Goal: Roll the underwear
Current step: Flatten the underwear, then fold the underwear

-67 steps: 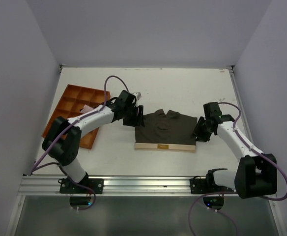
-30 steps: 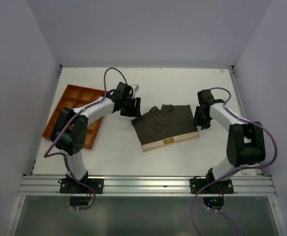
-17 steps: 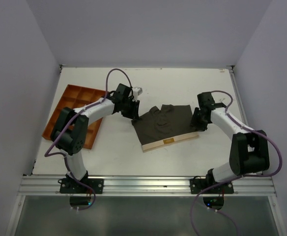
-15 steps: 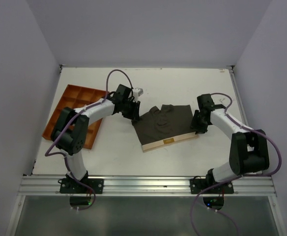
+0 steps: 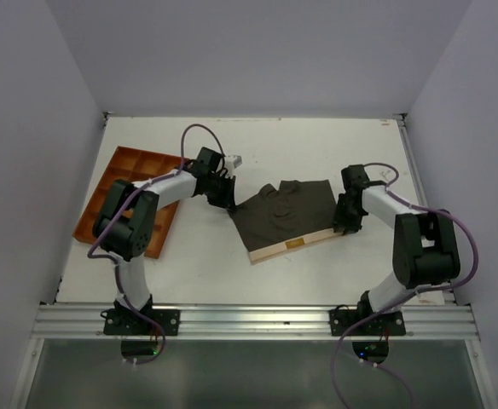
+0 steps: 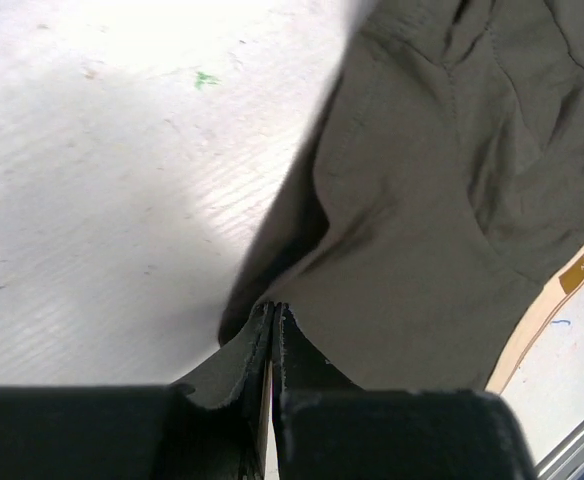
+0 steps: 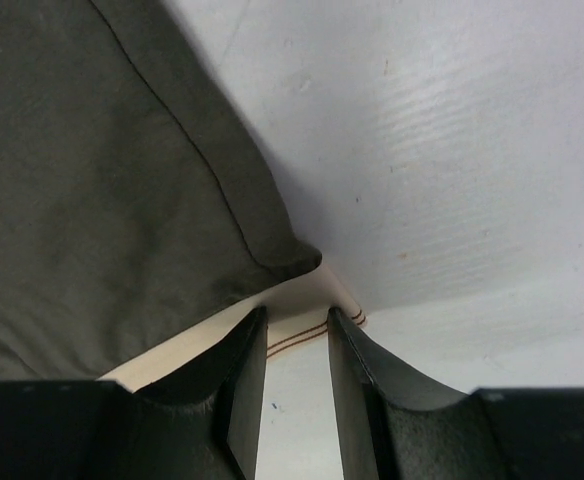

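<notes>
Dark underwear (image 5: 285, 215), one; claws (image 5: 229, 202) (image 5: 344, 224), two

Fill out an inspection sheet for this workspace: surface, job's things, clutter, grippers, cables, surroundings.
Surface: white table, with a small green mark near the cloth.
Job's things: underwear lies spread and skewed, with the tan waistband on the near side; not yet rolled.
Clutter: orange compartment tray at the table's left, partly under the left arm.
Grippers: left gripper is shut on the underwear's left corner; right gripper is open, its fingers astride the waistband's right end.
Cables: purple cables loop above both arms, clear of the cloth.
Surroundings: pale walls on three sides; metal rail at the near edge.
</notes>
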Action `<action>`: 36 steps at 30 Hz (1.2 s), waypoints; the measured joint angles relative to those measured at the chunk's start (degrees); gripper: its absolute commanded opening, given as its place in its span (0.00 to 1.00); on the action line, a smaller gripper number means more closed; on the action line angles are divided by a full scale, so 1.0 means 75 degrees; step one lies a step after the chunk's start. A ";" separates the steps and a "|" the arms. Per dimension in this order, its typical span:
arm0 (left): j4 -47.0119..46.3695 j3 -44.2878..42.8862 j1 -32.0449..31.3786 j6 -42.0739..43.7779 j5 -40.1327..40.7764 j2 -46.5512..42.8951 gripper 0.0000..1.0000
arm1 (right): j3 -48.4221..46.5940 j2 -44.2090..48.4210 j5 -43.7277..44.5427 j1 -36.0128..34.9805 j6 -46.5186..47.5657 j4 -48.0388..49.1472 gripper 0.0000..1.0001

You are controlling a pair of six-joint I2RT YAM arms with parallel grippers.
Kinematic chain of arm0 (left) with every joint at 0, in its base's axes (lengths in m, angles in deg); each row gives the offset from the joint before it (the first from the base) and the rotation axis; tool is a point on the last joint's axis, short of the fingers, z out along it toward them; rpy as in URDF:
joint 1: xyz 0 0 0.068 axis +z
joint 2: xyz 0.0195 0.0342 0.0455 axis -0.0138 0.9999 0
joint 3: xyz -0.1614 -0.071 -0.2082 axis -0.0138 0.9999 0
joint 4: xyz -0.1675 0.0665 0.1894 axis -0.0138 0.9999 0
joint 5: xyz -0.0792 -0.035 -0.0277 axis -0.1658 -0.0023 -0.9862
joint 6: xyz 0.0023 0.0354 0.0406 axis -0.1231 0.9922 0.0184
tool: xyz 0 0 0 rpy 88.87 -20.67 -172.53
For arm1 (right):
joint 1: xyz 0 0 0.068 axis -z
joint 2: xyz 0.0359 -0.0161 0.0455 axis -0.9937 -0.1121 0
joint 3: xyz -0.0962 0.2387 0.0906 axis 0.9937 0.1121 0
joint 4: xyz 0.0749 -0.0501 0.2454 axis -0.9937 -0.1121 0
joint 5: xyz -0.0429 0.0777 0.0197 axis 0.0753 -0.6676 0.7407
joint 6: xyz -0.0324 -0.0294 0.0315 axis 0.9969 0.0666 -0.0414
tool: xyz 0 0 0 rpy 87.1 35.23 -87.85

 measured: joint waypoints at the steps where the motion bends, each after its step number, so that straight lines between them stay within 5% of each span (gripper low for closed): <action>1: 0.0009 -0.0009 0.0067 -0.0047 0.0009 0.0006 0.06 | -0.0096 -0.0105 0.0035 0.0020 0.0052 0.0000 0.35; 13: 0.0061 -0.0195 0.0414 -0.0318 0.0047 0.0321 0.18 | -0.0988 -0.0874 0.0131 0.0361 0.0717 0.0015 0.35; 17: 0.0108 -0.0172 0.0414 -0.0417 0.0003 0.0221 0.40 | -0.1521 -0.1125 0.0201 0.0338 0.0901 -0.0012 0.37; 20: 0.0300 -0.0157 0.0414 -0.0487 0.0082 -0.0015 0.45 | -0.1731 -0.0877 0.0239 0.0128 0.0933 -0.0117 0.37; 36: 0.1431 -0.0271 0.1014 -0.1673 0.2226 -0.3092 0.57 | -0.1760 -0.0178 0.1078 -0.5348 -0.0070 -0.0469 0.38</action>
